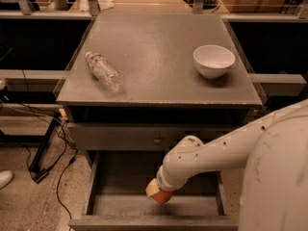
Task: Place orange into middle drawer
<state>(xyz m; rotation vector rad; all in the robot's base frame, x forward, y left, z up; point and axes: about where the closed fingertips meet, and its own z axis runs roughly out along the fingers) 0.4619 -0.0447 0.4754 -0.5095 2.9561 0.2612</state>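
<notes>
Entry: 1 camera view, looking down on the front of the cabinet.

End effector: low inside the open middle drawer, roughly at its centre line. It sits at the tip of my arm, which comes in from the right and slopes down to the left. It is pinching the orange. Only the lower part of the fruit shows, below a pale pad of the end effector that covers its top.

Orange: within the drawer's outline, over the flat grey floor, nearer the front rim than the back. I cannot tell whether it touches the floor or hangs just over it.

Middle drawer: pulled out toward the camera. The left wall, the front rim and a strip of floor are visible. My arm hides part of the right side.

Above it: 1 shut drawer front with 1 small round knob, just above the bend of my arm.

Worktop: 1 white bowl stands upright near the right edge. 1 clear plastic bottle lies on its side at the left, cap end toward the back left. Bowl and bottle are well apart.

Floor, left of the cabinet: dark cables trailing.
</notes>
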